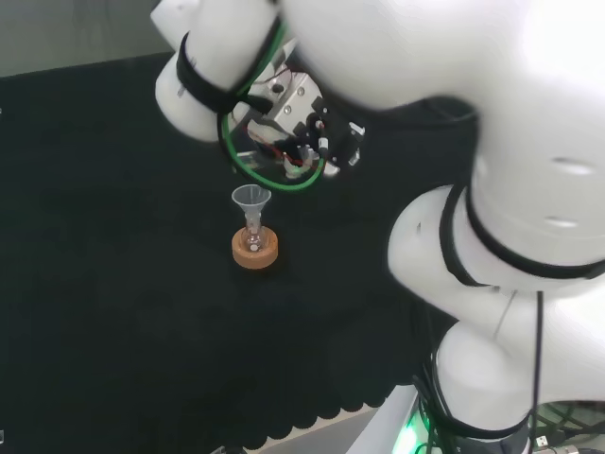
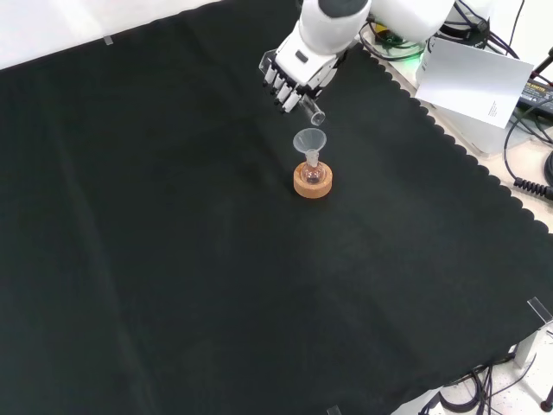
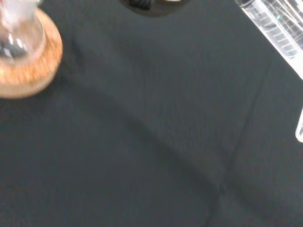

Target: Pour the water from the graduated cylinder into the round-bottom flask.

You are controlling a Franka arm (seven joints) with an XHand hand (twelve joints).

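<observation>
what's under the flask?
A cork ring on the black cloth; the flask sits in it, funnel on top. The flask's underside is hidden by the ring.

In the front view the white arm reaches in from the far right edge of the bench, its last link sloping down and to the left. The hand [image 2: 294, 76] hangs at its end above the cloth, palm turned downward, its dark-tipped fingers [image 2: 278, 89] curled round a clear graduated cylinder [image 2: 312, 111] that tilts down to the right. In the head view the arm's big links stand at the right, the wrist [image 1: 284, 113] bent over leftward.
</observation>
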